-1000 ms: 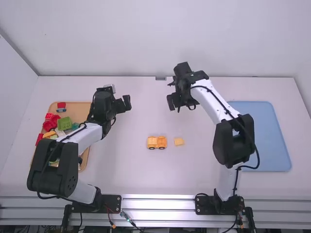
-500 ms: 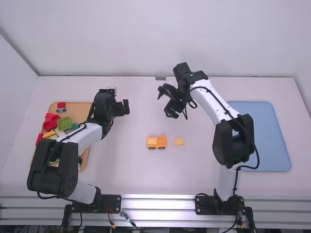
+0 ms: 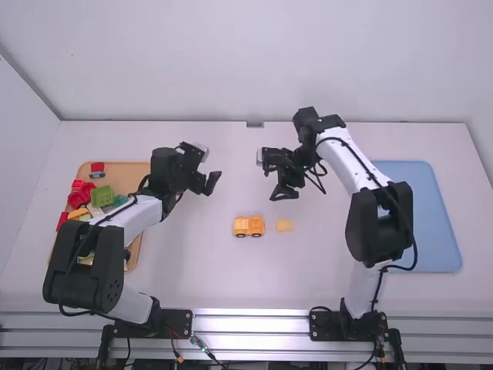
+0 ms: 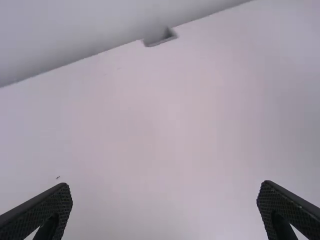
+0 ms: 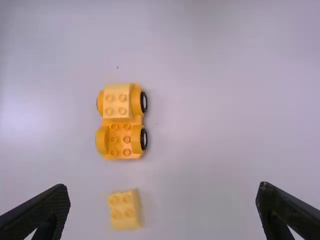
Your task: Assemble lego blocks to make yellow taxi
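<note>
An orange-yellow wheeled base stands on the table's middle with a paler yellow block on one end; the right wrist view shows this car with its block. Beside it, apart, lies a loose yellow block, also in the right wrist view. My left gripper is held left of and beyond the car; its own view shows the gripper open over bare table. My right gripper hangs beyond the loose block; in its wrist view the gripper is open and holds nothing.
At the left stands a wooden tray with red, green and yellow blocks, partly beneath the left arm. A blue tray lies at the right, beyond the right arm's links. A small dark notch marks the table's far edge.
The right gripper has turned, moved slightly toward the camera and now points down more. The left gripper has swung a little right and nearer the camera. The car and loose block have stayed put.
</note>
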Tool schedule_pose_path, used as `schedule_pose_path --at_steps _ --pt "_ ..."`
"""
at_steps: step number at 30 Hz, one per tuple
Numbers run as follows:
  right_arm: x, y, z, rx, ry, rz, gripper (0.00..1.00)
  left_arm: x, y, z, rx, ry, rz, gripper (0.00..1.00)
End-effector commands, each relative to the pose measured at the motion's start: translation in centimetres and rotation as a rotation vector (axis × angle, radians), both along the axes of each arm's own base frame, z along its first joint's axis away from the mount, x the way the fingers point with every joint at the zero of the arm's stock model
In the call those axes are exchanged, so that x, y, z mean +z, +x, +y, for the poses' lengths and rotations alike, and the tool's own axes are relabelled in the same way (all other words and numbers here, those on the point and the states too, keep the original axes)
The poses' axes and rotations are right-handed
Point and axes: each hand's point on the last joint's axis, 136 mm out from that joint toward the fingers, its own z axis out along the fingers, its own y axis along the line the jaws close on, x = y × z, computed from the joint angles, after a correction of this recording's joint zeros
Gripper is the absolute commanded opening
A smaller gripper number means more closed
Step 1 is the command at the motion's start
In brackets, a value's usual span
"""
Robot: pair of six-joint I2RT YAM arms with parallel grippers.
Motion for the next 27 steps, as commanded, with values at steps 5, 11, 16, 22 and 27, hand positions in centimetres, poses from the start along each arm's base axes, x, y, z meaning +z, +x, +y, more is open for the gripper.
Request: schedule_pose_path --at_steps 5,11,16,22,27 --pt "-0.8 -1.7 -0.4 0.095 0.115 -0.142 0.99 0.2 -0.9 -1.7 -0.16 0.019 -0.049 0.99" --pt "-2.1 -1.1 -2.7 -0.02 0.162 -0.302 0.99 0.3 -0.8 -1.6 -0.154 0.022 -0.056 0.99" --pt "-4.1 -1.9 -3.1 -0.12 0.21 -0.241 0.98 0.3 -0.8 -1.6 -0.136 -0.007 -0.041 0.99" --pt "-6.6 -3.7 -2.6 -0.033 0.244 -0.314 0.99 0.5 -4.7 -5.5 -0.521 0.006 -0.127 0.99" --pt "-7.4 -3.8 -2.5 -0.028 0.249 -0.345 0.99 0.6 -7.6 -7.2 -0.754 0.012 -0.223 0.99"
